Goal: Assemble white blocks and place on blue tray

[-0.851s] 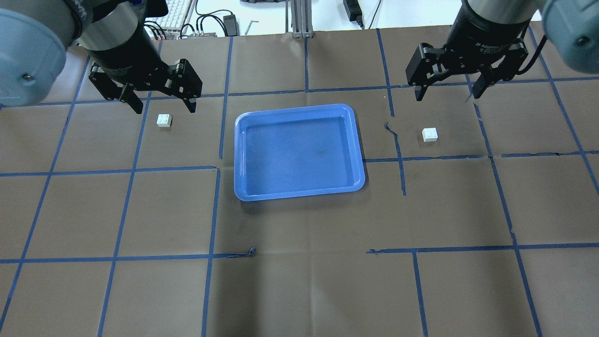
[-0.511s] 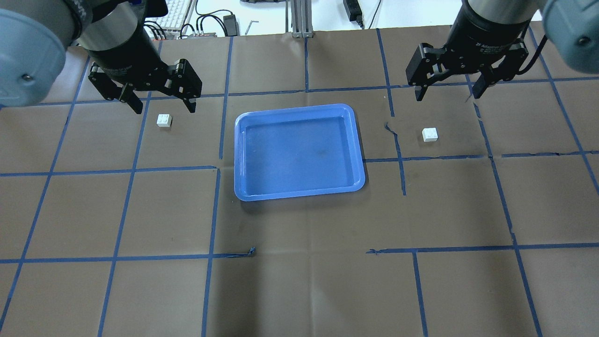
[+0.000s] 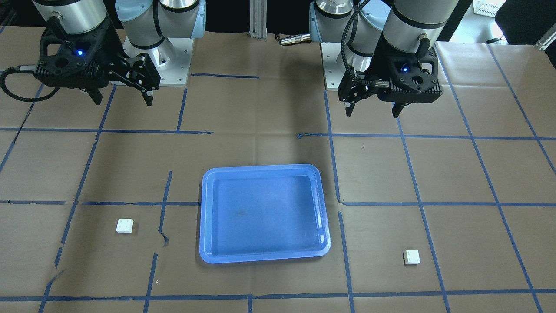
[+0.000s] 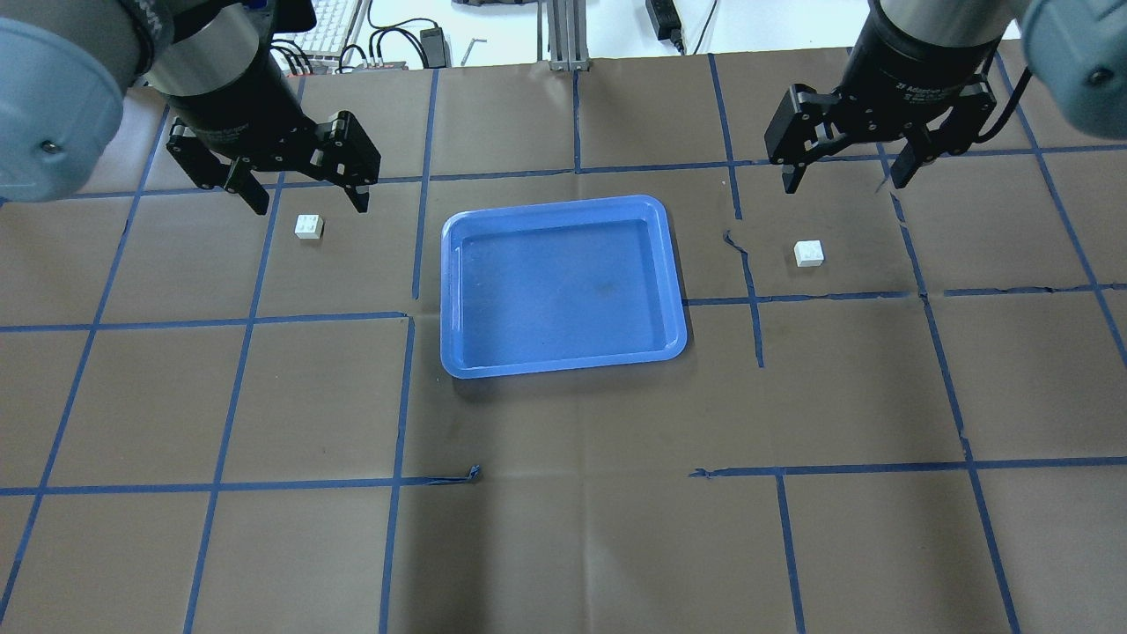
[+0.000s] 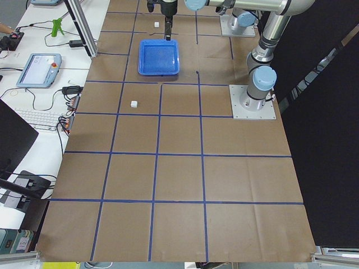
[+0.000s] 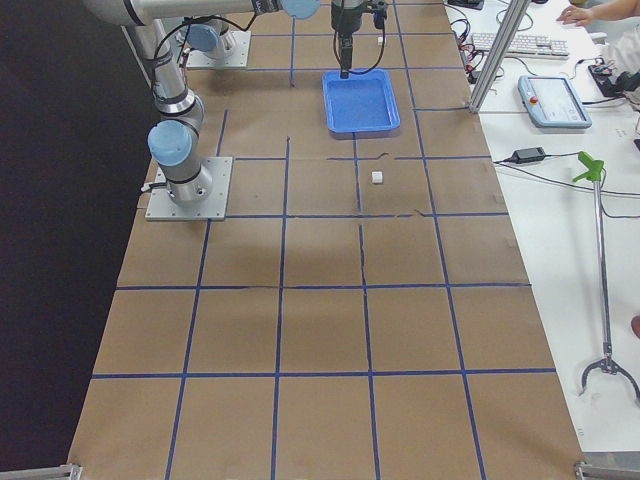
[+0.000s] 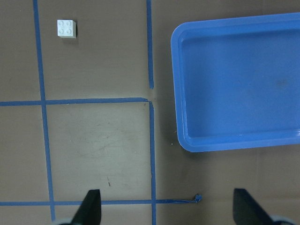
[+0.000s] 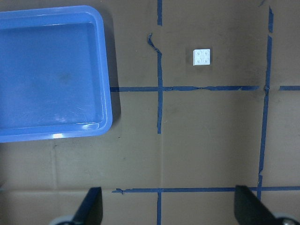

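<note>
The blue tray (image 4: 563,282) lies empty mid-table and also shows in the front view (image 3: 263,215). One white block (image 4: 308,226) sits left of the tray, just below my open, empty left gripper (image 4: 311,208), which hangs above the table. The other white block (image 4: 808,253) sits right of the tray, below and slightly left of my open, empty right gripper (image 4: 843,185). The left wrist view shows its block (image 7: 66,28) and the tray (image 7: 239,84). The right wrist view shows its block (image 8: 202,57) and the tray (image 8: 49,70).
Brown paper with a blue tape grid (image 4: 405,396) covers the table. A keyboard (image 4: 330,26) and cables lie beyond the far edge. The two arm bases (image 3: 152,69) stand at the robot's side of the table.
The right gripper has not moved. The left gripper, blocks and tray have not moved.
</note>
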